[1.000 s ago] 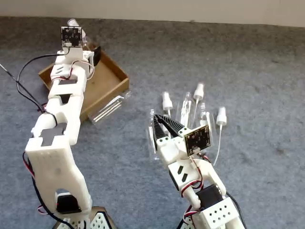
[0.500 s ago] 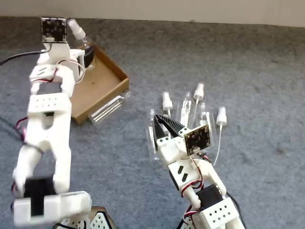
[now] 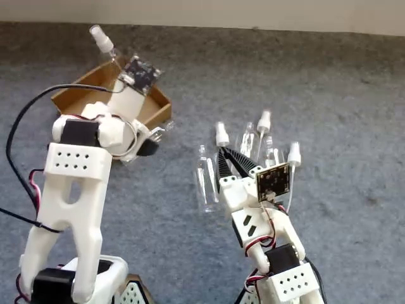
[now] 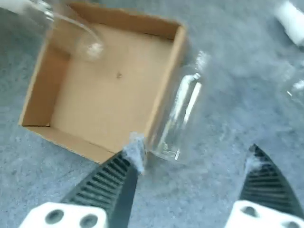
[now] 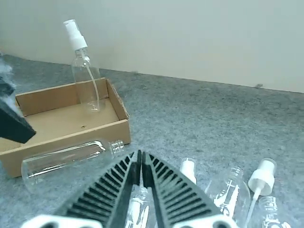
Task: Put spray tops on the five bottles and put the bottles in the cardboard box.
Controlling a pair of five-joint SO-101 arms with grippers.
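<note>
One bottle boxed, four to go

One capped bottle (image 5: 85,76) now stands in the far corner of the cardboard box (image 4: 109,99), and your left gripper (image 4: 194,149) has let it go and swung back. Its jaws hang wide apart above the uncapped bottle (image 4: 178,114), which lies just outside the box wall. Your right gripper (image 5: 141,154) was shut over a bare bottle (image 3: 205,182) a second ago. It has since stayed closed on nothing and shifted aside, so that bottle lies free beside it. By my judgement the first of the five is finished and the second has not yet been picked up.

Count your stock: five bottles in all. One is in the box, one lies against its wall and one sits by the right gripper. A fourth bottle (image 3: 245,140) and a fifth bottle (image 3: 271,151) lie among the loose spray tops (image 3: 264,120). Of tops, one is fitted and at least three lie loose on the carpet (image 3: 354,95)
</note>
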